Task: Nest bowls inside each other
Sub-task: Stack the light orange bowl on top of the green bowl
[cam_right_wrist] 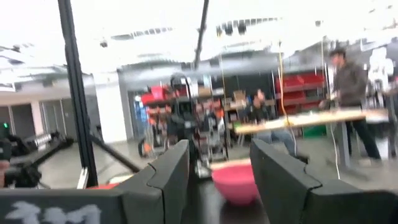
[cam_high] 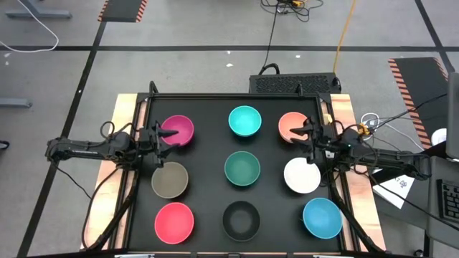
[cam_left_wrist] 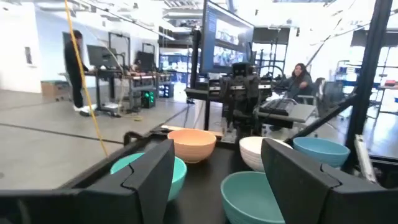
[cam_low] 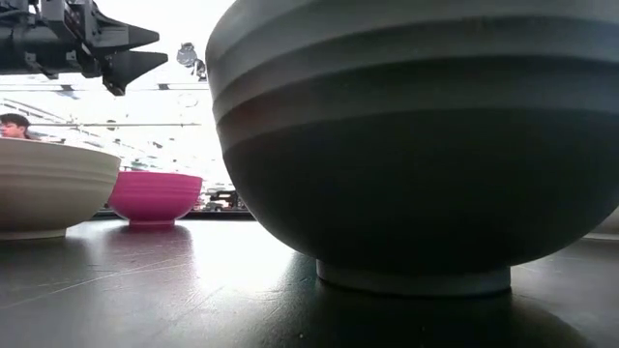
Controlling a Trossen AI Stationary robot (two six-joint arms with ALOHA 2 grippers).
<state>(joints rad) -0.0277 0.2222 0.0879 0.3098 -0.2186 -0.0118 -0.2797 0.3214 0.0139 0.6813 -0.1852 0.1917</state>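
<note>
Starting from the biggest thing, the black table (cam_high: 215, 107) carries nine bowls, all apart in three rows of three, none nested yet. The far row holds the magenta bowl (cam_high: 178, 130), turquoise bowl (cam_high: 244, 120) and salmon bowl (cam_high: 293, 127); the middle row the olive bowl (cam_high: 170, 179), dark green bowl (cam_high: 242, 168) and white bowl (cam_high: 302, 175); the near row the red bowl (cam_high: 174, 221), black bowl (cam_high: 241, 220) and blue bowl (cam_high: 322, 218).

Both arms reach in from the table's sides. The left gripper (cam_high: 166, 136) hovers beside the magenta bowl, between it and the olive one, jaws spread and holding nothing. The right gripper (cam_high: 303, 136) hangs between the salmon and white bowls, likewise released and empty.

I judge this to be the first step: choosing a bowl to lift. The next move calls for lowering one finger inside a rim and one outside, pinching the wall, then carrying that bowl squarely over a neighbour.
</note>
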